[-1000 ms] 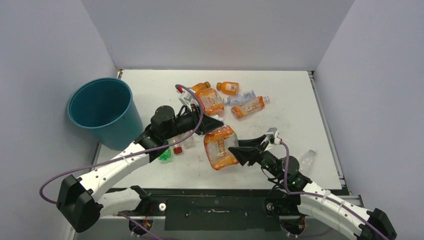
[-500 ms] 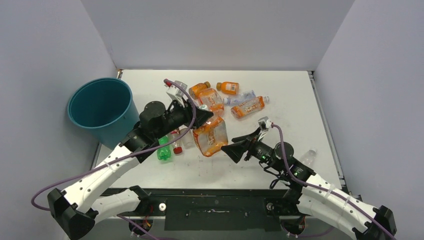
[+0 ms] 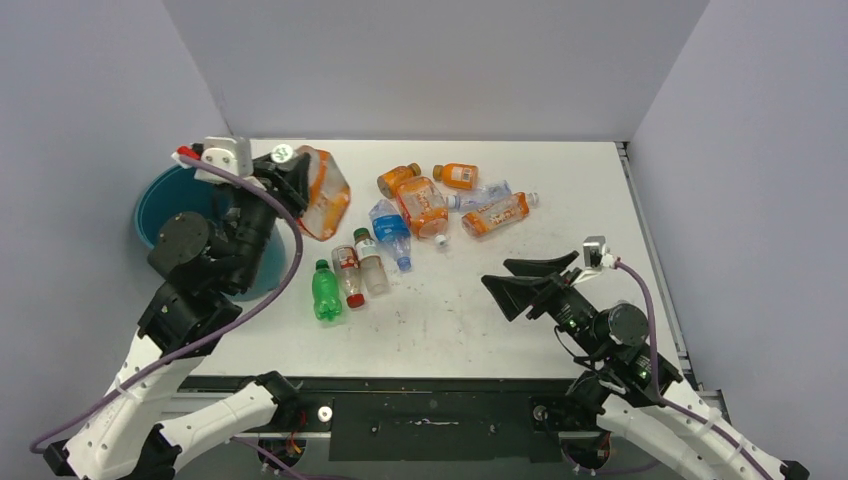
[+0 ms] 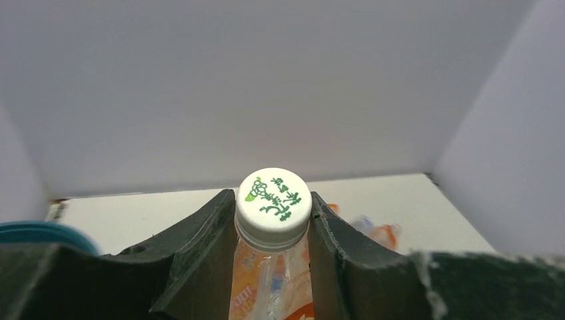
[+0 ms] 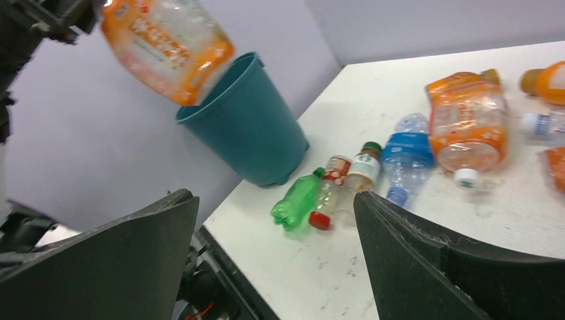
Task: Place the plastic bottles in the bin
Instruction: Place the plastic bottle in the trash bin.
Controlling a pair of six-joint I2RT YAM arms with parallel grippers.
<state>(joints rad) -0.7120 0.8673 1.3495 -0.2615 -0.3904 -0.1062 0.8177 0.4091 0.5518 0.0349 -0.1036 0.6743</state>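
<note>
My left claw clamps the orange bottle by its neck, high beside the bin, right claw apart, empty, and I'd centre it over the bin's mouth before releasing.

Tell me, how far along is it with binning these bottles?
Done: unclear, the left arm hides most of the bin. In hand: the left gripper holds an orange bottle by its neck beside the bin. Left: about nine bottles on the table; the right gripper is open, empty.
</note>
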